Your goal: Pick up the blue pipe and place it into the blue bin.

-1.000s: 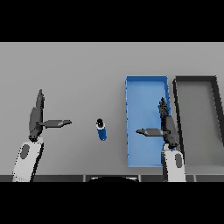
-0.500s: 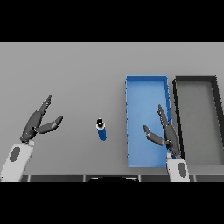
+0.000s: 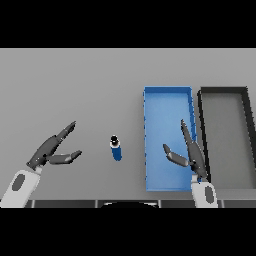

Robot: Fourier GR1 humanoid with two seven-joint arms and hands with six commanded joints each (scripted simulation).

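Nothing done yet: blue pipe [image 3: 116,149] sat on table [image 3: 75,90], outside blue bin [image 3: 167,90]; left hand [image 3: 50,150] & right hand [image 3: 189,152] w/ fingers spread, held nothing.

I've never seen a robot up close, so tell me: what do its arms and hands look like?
Each arm ends in a rounded white forearm shell with a grey oval patch. The left hand and right hand are dark grey, with long, slim, tapered fingers and a separate thumb. No cables or markings show.
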